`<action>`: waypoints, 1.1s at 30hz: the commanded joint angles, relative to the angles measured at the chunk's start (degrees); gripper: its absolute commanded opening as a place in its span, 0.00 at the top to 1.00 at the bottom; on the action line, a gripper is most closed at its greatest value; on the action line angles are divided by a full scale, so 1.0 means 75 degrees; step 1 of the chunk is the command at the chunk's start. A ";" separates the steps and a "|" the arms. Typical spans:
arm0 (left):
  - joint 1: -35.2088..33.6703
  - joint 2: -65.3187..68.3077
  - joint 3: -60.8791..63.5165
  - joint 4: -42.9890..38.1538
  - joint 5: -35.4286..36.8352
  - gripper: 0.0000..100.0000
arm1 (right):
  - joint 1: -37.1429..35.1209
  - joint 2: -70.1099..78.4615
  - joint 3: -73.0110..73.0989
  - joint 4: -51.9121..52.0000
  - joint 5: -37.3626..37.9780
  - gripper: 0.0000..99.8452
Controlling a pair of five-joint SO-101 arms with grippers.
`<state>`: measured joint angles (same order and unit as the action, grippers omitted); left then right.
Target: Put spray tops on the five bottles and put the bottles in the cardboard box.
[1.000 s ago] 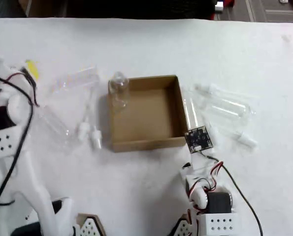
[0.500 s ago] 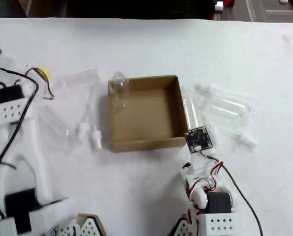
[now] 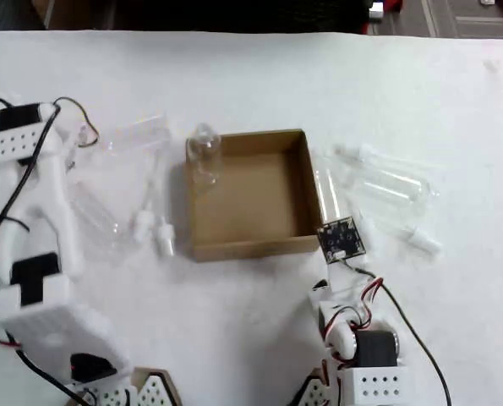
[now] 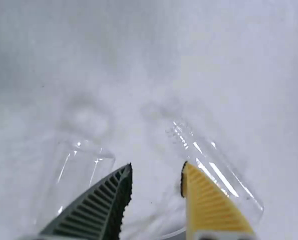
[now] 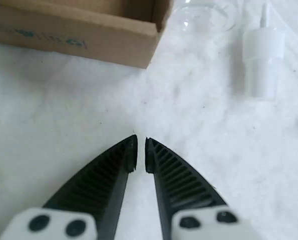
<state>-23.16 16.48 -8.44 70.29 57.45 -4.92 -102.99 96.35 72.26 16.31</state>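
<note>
The open cardboard box (image 3: 251,199) sits mid-table, and a clear bottle (image 3: 205,156) stands at its far left corner. More clear bottles lie to its left (image 3: 137,134) (image 3: 95,216), beside two white spray tops (image 3: 141,224) (image 3: 162,238). To the right of the box lie further bottles (image 3: 386,182) and another spray top (image 3: 424,241). My left gripper (image 4: 156,170) hangs open above two lying bottles (image 4: 214,170) (image 4: 78,167), holding nothing. My right gripper (image 5: 140,145) is shut and empty, low over the table just before the box's near right corner (image 5: 154,42), with a spray top (image 5: 261,60) beyond it.
The left arm (image 3: 27,169) stretches along the table's left side; the right arm's base (image 3: 361,355) stands at the near edge. White table surface lies open behind the box and along the near middle.
The left arm has swung from the left edge in over the table and stretched out, bringing its gripper over the bottles on the left. The right arm has not moved.
</note>
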 commanded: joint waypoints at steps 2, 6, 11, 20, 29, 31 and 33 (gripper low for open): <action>0.0217 0.1002 -0.1852 0.0809 0.1207 0.84 | 0.0064 -0.0018 0.0070 0.0053 0.0035 0.98; 0.0193 0.2139 -0.2637 0.0809 0.1911 0.84 | 0.0064 -0.0018 0.0070 0.0053 0.0035 0.98; 0.0240 0.3229 -0.3786 0.1032 0.2075 0.84 | 0.0064 -0.0018 0.0070 0.0053 0.0035 0.98; 0.0416 0.4542 -0.5650 0.1512 0.2075 0.84 | 0.0064 -0.0018 0.0070 0.0053 0.0035 0.98; 0.0428 0.5703 -0.7138 0.1524 0.2075 0.85 | 0.0064 -0.0018 0.0070 0.0053 0.0035 0.98; 0.0475 0.5902 -0.7396 0.1524 0.2086 0.85 | 0.0064 -0.0018 0.0070 0.0053 0.0035 0.98; 0.0475 0.6042 -0.7584 0.1536 0.2086 0.85 | 0.0064 -0.0018 0.0070 0.0053 0.0035 0.98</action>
<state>-20.53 61.58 -60.04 81.10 71.96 -4.92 -102.99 96.35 72.26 16.31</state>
